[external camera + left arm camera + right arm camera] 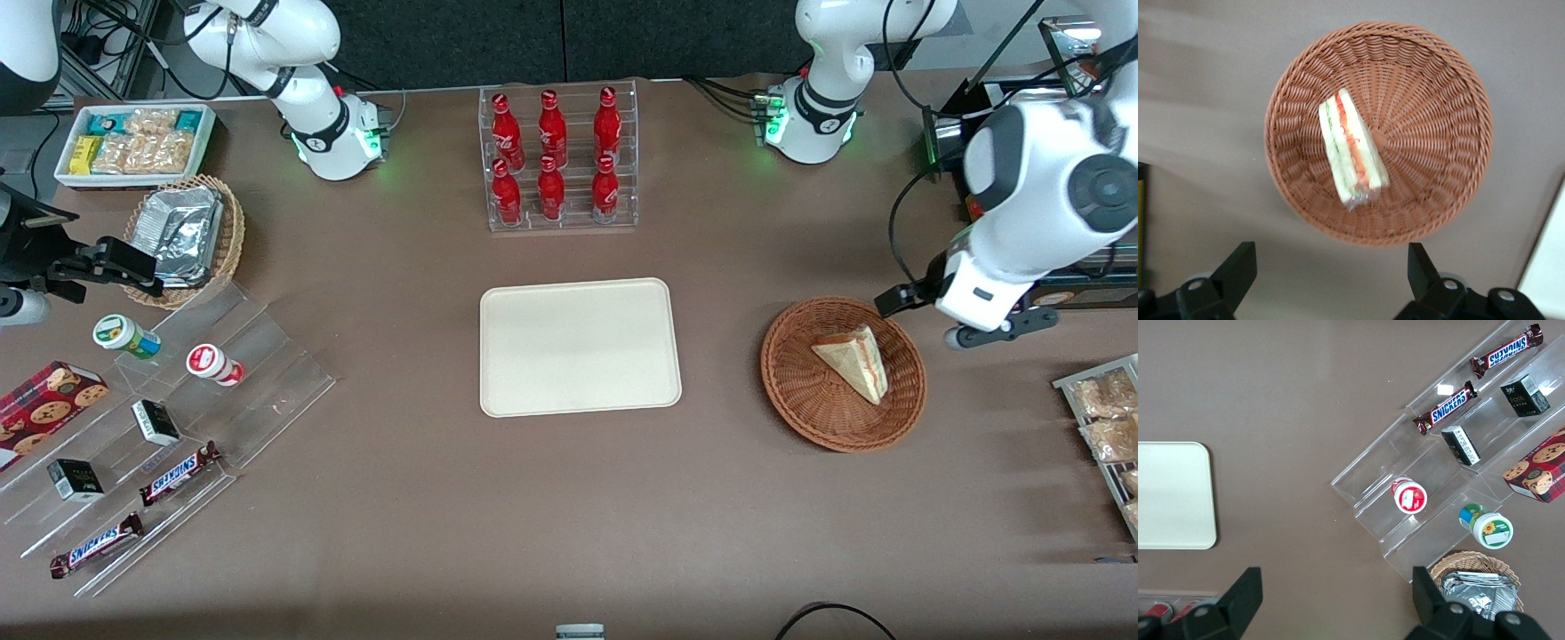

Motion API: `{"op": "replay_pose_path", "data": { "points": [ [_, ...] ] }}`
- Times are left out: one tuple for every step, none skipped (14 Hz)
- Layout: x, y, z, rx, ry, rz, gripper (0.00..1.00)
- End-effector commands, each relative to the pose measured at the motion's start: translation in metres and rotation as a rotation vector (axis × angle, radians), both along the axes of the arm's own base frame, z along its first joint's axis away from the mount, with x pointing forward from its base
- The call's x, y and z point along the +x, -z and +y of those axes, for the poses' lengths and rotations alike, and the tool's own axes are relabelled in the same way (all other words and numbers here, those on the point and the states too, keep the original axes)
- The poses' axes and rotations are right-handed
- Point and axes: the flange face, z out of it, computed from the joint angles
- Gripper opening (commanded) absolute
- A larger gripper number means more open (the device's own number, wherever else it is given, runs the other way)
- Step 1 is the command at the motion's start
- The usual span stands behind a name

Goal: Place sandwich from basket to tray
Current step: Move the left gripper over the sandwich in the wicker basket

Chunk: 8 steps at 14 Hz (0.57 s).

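- Evidently the approach step: the gripper (1331, 277) hangs above the basket (1431, 87), fingers spread and holding nothing.
- The sandwich (1351, 150) lies inside the basket; the tray (578, 347) is bare.
- Next: descend, straddle the wedge, pinch gently.

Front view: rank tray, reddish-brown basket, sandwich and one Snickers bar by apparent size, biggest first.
1. tray
2. basket, clearly smaller in area than the tray
3. sandwich and Snickers bar: too alike to rank; the bar is longer but thinner.

The tool hovers open above the basket.
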Motion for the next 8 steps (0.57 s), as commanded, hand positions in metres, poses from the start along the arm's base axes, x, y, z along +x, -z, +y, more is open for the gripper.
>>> {"op": "replay_pose_path", "data": {
  "points": [
    [-0.005, 0.021, -0.002, 0.017, -0.103, -0.051, 1.0],
    [-0.001, 0.028, -0.003, 0.015, -0.15, -0.069, 1.0],
    [0.001, 0.038, -0.004, 0.01, -0.19, -0.091, 1.0],
    [0.002, 0.045, -0.005, 0.005, -0.232, -0.12, 1.0],
    [0.0, 0.053, -0.004, 0.002, -0.264, -0.131, 1.0],
    [0.001, 0.06, -0.004, -0.003, -0.273, -0.141, 1.0],
    [0.001, 0.065, -0.004, -0.003, -0.296, -0.14, 1.0],
    [0.001, 0.069, -0.004, -0.004, -0.317, -0.139, 1.0]
  ]
}}
